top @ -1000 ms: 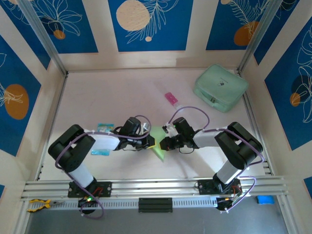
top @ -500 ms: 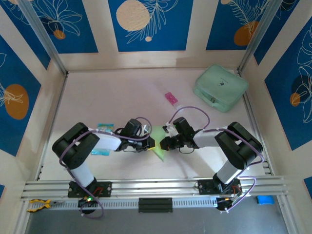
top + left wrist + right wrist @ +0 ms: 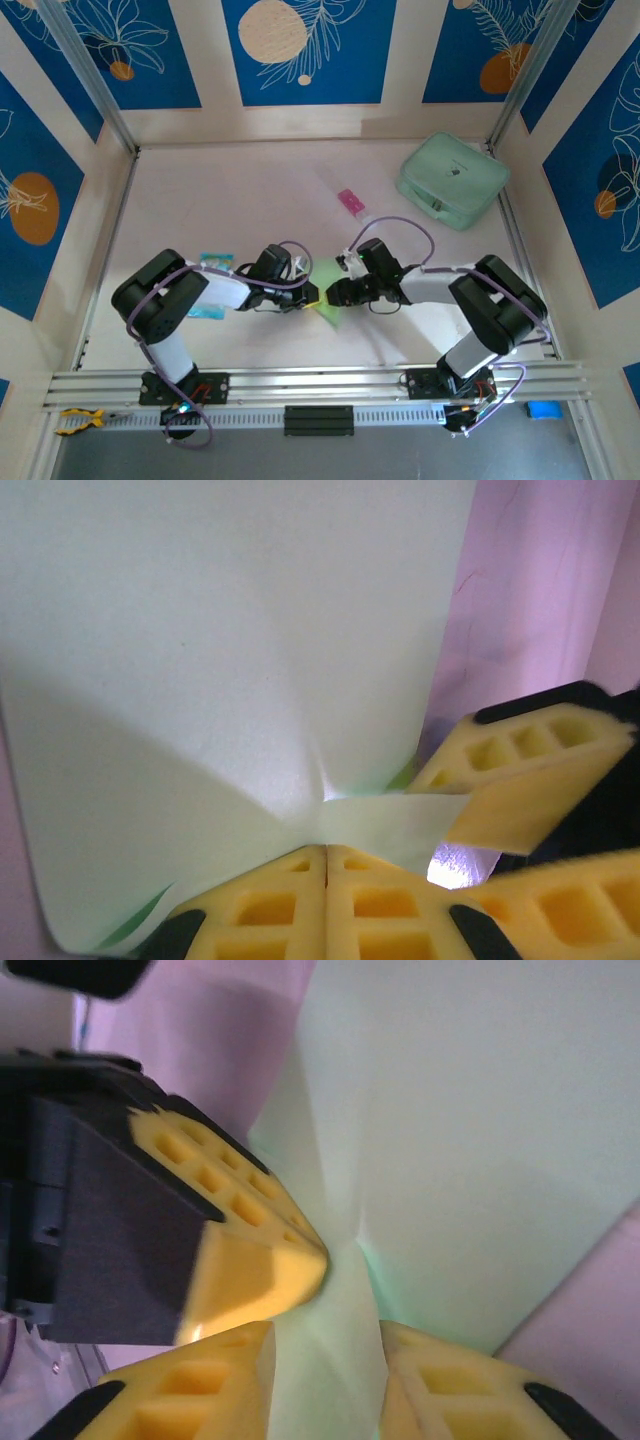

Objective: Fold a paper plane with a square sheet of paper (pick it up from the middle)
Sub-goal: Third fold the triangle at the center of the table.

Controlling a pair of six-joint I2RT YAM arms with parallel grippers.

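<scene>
In the top camera the 2 arms reach inward and meet just below the middle of the frame. The left gripper [image 3: 314,294] and the right gripper [image 3: 333,293] are tip to tip at the square sheet of paper [image 3: 323,273]. The pale lime-green sheet is only a small patch above and below the fingertips, too small to show how either pair of jaws stands.

This view does place the other things. The mint-green case [image 3: 452,180] sits at the upper right of the table [image 3: 220,190]. The pink-and-white tube [image 3: 351,203] lies to the case's left, above centre. The blue-and-white packet [image 3: 214,261] is partly under the left arm at centre left. All 3 are well apart from the sheet.

The left wrist camera settles the left tool. Its 2 yellow pads [image 3: 265,905] at the bottom edge are pressed flat together. The sheet's creases run down into their seam, so it is clamped on the paper. The bowed sheet fills the upper left of that frame. At the right, the other gripper's 2 yellow fingers [image 3: 520,765] stand apart, with a flap of paper reaching toward the gap.

The right wrist camera shows the same pinch from the opposite side. Its own 2 pads [image 3: 205,1395] at the bottom edge are parted, with a ridge of paper rising between them. Whether they touch that ridge cannot be told. At centre left, the left gripper's closed tip bites the same ridge.
</scene>
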